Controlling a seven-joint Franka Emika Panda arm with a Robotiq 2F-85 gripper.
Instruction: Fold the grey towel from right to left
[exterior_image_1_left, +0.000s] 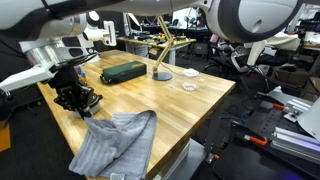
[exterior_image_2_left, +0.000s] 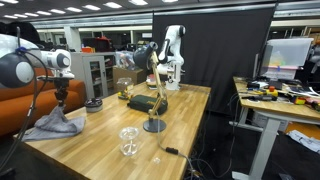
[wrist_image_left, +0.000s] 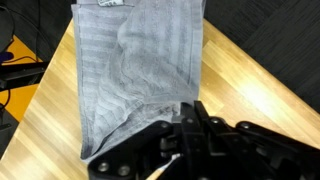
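I see the grey towel (exterior_image_1_left: 118, 143) lying rumpled at the lower centre of the frame on the wooden surface (exterior_image_1_left: 170, 100). It is plain and finely ribbed, and my closed end effector (exterior_image_1_left: 84, 103) pinches one edge.

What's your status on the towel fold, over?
Gripper shut on the grey towel, one edge lifted. Towel bunched, fold not finished. Dark green case nearby, apart from the towel.
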